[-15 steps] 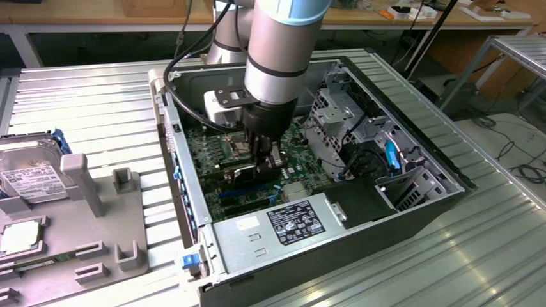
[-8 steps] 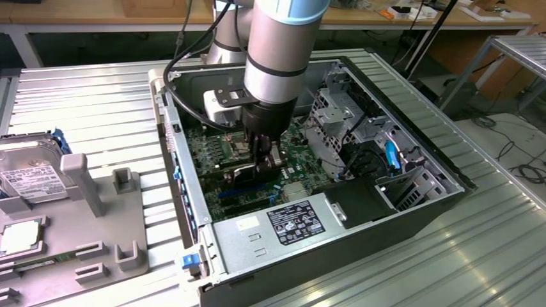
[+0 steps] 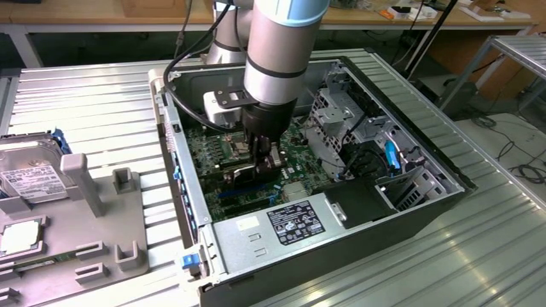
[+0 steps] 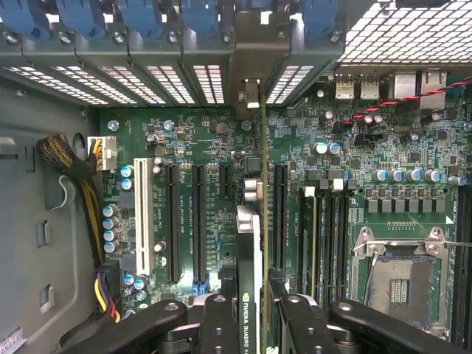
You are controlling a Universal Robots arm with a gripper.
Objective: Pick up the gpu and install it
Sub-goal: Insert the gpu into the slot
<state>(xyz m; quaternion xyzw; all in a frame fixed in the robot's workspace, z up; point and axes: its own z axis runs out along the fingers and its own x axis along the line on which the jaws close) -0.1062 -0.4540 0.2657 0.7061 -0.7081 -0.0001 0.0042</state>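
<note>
The gpu (image 4: 251,243) is a thin dark card seen edge-on in the wrist view. It stands upright over the green motherboard (image 4: 188,133), between two long black expansion slots. Its metal bracket (image 4: 249,94) reaches the rear slot openings of the case. My gripper (image 4: 257,328) is opening around the card, with one black finger (image 4: 219,324) on each side of it. In the exterior view the gripper (image 3: 261,165) is down inside the open computer case (image 3: 183,204), letting go of the gpu (image 3: 243,174) low over the board. I cannot tell whether the card's edge sits in a slot.
A power supply (image 3: 286,222) fills the case's near end, and a metal drive cage (image 3: 334,118) stands at the exterior view's right. A cable bundle (image 4: 72,181) and the bare CPU socket (image 4: 398,284) flank the slots. A grey fixture (image 3: 101,211) beside the case holds a hard drive (image 3: 27,171).
</note>
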